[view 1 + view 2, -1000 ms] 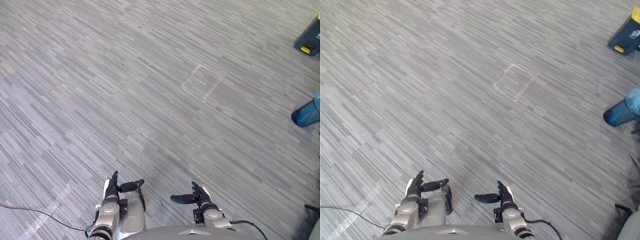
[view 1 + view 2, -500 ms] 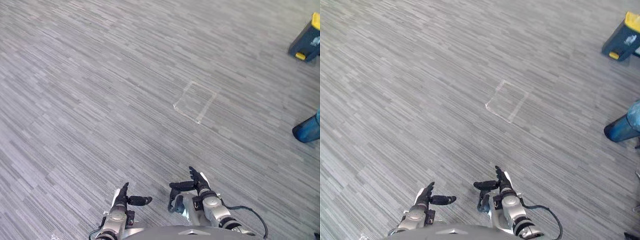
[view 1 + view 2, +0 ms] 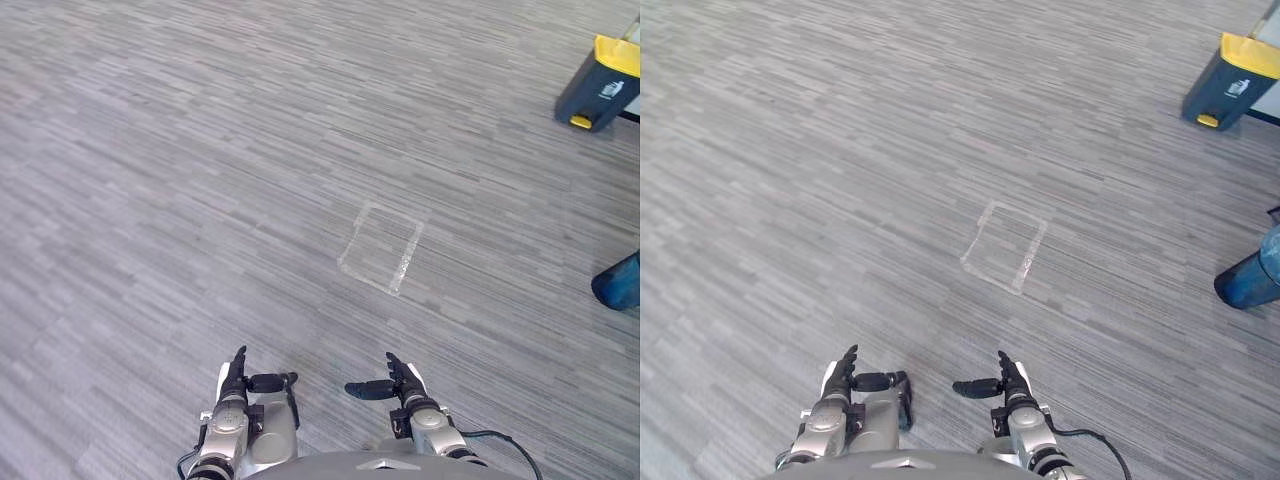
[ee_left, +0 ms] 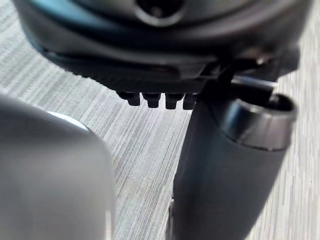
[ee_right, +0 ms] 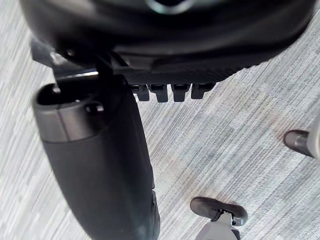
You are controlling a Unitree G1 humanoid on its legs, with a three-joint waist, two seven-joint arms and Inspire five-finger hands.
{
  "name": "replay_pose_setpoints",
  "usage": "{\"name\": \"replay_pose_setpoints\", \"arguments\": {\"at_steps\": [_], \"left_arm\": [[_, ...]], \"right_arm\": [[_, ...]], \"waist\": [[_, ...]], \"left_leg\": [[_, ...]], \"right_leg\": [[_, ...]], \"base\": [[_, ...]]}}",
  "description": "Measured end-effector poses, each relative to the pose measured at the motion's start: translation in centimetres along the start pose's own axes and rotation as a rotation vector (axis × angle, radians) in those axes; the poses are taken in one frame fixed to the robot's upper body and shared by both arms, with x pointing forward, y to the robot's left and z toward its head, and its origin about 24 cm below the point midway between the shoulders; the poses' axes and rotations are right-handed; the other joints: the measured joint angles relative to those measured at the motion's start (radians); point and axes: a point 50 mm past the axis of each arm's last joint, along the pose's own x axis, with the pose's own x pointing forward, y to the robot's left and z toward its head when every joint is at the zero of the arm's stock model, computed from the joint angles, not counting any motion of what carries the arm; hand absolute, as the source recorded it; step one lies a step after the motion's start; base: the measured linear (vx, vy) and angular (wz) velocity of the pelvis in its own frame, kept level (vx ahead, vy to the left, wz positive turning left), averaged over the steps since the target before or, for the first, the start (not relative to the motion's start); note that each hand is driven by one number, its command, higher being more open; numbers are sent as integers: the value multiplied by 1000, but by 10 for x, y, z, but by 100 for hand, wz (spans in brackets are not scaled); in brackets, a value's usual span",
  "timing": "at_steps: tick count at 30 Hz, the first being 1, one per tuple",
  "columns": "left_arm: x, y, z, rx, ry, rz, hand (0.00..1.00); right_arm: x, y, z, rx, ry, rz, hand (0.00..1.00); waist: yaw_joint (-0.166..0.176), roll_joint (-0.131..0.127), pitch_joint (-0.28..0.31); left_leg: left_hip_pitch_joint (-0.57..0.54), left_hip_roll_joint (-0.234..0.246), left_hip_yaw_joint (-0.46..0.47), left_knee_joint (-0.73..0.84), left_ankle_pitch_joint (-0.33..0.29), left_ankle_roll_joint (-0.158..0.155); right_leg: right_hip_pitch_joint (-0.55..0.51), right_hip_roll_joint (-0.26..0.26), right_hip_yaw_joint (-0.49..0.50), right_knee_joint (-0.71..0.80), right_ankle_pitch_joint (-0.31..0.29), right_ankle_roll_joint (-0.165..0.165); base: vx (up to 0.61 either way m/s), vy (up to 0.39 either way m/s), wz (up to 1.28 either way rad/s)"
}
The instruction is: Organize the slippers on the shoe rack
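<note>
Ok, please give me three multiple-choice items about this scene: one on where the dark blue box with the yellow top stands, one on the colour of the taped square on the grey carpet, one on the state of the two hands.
1. Where on the grey striped carpet does the dark blue box with the yellow top stand?
A. near left
B. far right
C. centre

2. What colour is the taped square outline?
A. red
B. black
C. pale whitish

3. How are the left hand and the right hand?
A. both open, holding nothing
B. both shut on slippers
C. left shut on a cloth

Answers: 1 B, the box sits in the upper right corner of the head views. 2 C, the tape is only a little lighter than the carpet. 3 A, the fingers are straight, with bare carpet past them.
</note>
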Motion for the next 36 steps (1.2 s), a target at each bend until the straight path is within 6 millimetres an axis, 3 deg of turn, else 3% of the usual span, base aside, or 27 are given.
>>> {"name": "replay_pose_setpoints", "arguments": {"at_steps": [3, 4, 5, 6, 7, 8, 10, 12, 13, 14, 15, 16, 17, 20, 21, 22, 23, 24, 25, 26, 29, 31, 32, 33, 34, 36], "left_arm": [[0, 0, -6, -7, 32, -1, 100], [-1, 0, -9, -2, 48, -4, 100], [-1, -1, -10, 3, 55, -5, 100], [-2, -1, -14, 11, 75, -4, 100], [-3, -1, -19, 30, 91, -6, 100], [-4, 0, -21, 41, 97, -7, 100], [-6, 1, -26, 63, 106, -11, 100], [-6, -1, -28, 71, 115, -22, 100], [-7, -2, -30, 71, 124, -30, 100], [-7, -1, -32, 72, 129, -35, 100], [-8, -1, -33, 78, 134, -36, 100], [-8, -11, -31, 69, 133, -56, 100], [-9, -16, -31, 76, 126, -71, 100], [-11, -26, -32, 74, 130, -93, 100], [-11, -28, -31, 71, 129, -102, 100], [-11, -26, -30, 68, 127, -100, 100], [-10, -23, -29, 57, 121, -86, 100], [-9, -20, -27, 57, 111, -76, 100], [-8, -16, -24, 55, 98, -65, 100], [-7, -15, -22, 54, 87, -60, 100], [-5, -12, -14, 36, 51, -47, 100], [-4, -9, -9, 18, 33, -35, 100], [-4, -9, -10, 6, 32, -32, 100], [-5, -11, -11, -3, 38, -32, 100], [-5, -12, -13, -18, 47, -32, 100], [-3, -6, -11, -5, 45, -22, 100]], "right_arm": [[0, 0, 0, -7, -1, 2, 100], [1, 0, 3, -11, -8, 2, 100], [1, 0, 5, -13, -13, 2, 100], [2, 0, 6, -15, -16, 6, 100], [2, 1, 6, -20, -18, 17, 100], [2, 2, 9, -31, -24, 26, 100], [4, 5, 19, -67, -67, 41, 100], [4, 5, 24, -71, -84, 42, 100], [5, 6, 28, -71, -99, 45, 100], [3, 9, 25, -83, -99, 58, 100], [3, 9, 22, -97, -93, 60, 100], [5, 3, 24, -138, -91, 52, 100], [6, 0, 24, -147, -85, 44, 100], [5, -6, 19, -153, -71, 30, 100], [5, -8, 16, -140, -57, 24, 100], [3, -5, 10, -128, -36, 27, 100], [2, -6, 7, -120, -28, 22, 100], [2, -6, 4, -106, -16, 15, 100], [1, -8, 0, -94, -5, 8, 100], [1, -9, -1, -91, 0, 4, 100], [2, -12, 0, -80, 2, -10, 100], [2, -13, -3, -54, 18, -21, 100], [1, -17, -8, -53, 38, -32, 100], [1, -19, -11, -54, 48, -40, 100], [1, -20, -12, -54, 54, -47, 100], [0, -13, -12, -42, 54, -34, 100]], "waist": [[2, 8, -5], [2, 8, -4], [2, 8, -4], [1, 16, 1], [-6, 31, 8], [-12, 37, 10], [-28, 51, 7], [-28, 51, 8], [-29, 52, 8], [-29, 34, -2], [-33, 29, -9], [-17, 86, -15], [-21, 102, -18], [-37, 121, -30], [-42, 125, -29], [-41, 124, -29], [-36, 122, -27], [-32, 115, -28], [-25, 105, -28], [-23, 98, -26], [-8, 84, -17], [-2, 64, -2], [4, 70, -3], [9, 76, -7], [14, 72, -6], [7, 35, -16]], "left_leg": [[46, 9, 34, 76, -115, 22], [100, 5, 67, 46, -155, 24], [123, 3, 82, 35, -165, 26], [193, 1, 118, 8, -184, 31], [269, 0, 146, -28, -193, 34], [313, -2, 155, -59, -193, 35], [421, 15, 188, -146, -193, 34], [453, 23, 204, -163, -193, 33], [479, 30, 207, -181, -193, 33], [518, 9, 203, -206, -199, -4], [535, 11, 189, -209, -206, -22], [543, 53, 174, -202, -208, -40], [538, 59, 154, -173, -184, -48], [479, 87, 96, -9, -134, -89], [427, 110, 58, 136, -78, -96], [367, 138, 33, 299, 30, -114], [289, 182, 39, 489, 14, -129], [219, 207, 60, 606, -45, -112], [165, 207, 82, 623, -95, -94], [140, 202, 99, 597, -121, -86], [51, 144, 103, 285, -178, -73], [22, 63, 11, 29, -144, -70], [29, 39, -44, -104, -63, -79], [47, 39, -51, -118, 22, -91], [63, 25, -47, -114, 71, -54], [49, 1, -20, -46, -7, -28]], "right_leg": [[-64, -21, 56, 231, 4, 7], [-157, -55, 57, 443, 41, 53], [-197, -73, 52, 527, 77, 63], [-276, -114, 31, 717, 82, 57], [-331, -146, -29, 831, 46, 3], [-361, -154, -71, 855, 19, -16], [-462, -126, -237, 741, -62, -65], [-507, -106, -296, 607, -63, -72], [-531, -72, -329, 436, -35, -67], [-526, -23, -331, 160, 161, -86], [-515, -9, -315, 140, 247, -150], [-515, 28, -309, 158, 238, -153], [-517, 35, -299, 184, 184, -148], [-497, 45, -298, 207, 119, -145], [-451, 59, -300, 184, 102, -140], [-394, 77, -294, 139, 95, -140], [-326, 97, -287, 85, 92, -142], [-266, 111, -272, 41, 88, -143], [-219, 115, -253, 6, 88, -140], [-194, 115, -240, -13, 89, -138], [-136, 107, -165, -57, 90, -117], [-96, 72, -113, -75, 74, -83], [-82, 64, -83, -76, 58, -56], [-73, 61, -57, -78, 48, -39], [-58, 50, -31, -80, 35, -17], [-56, 12, -18, -69, 20, 10]], "base": [[440, 226, -37], [401, 223, -57], [493, 256, -72], [410, 179, -70], [336, 142, -74], [429, 116, -54], [517, 51, -36], [478, -41, -11], [476, -94, 15], [392, -92, 26], [512, -123, -1], [505, -139, -25], [511, -148, -37], [475, -165, -8], [453, -156, -1], [436, -144, -8], [384, -97, -22], [446, -87, -34], [373, -61, -37], [350, 7, -50], [285, 93, -74], [387, 276, -74], [311, 265, -80], [336, 297, -81], [281, 241, -58], [367, 264, -38]]}}
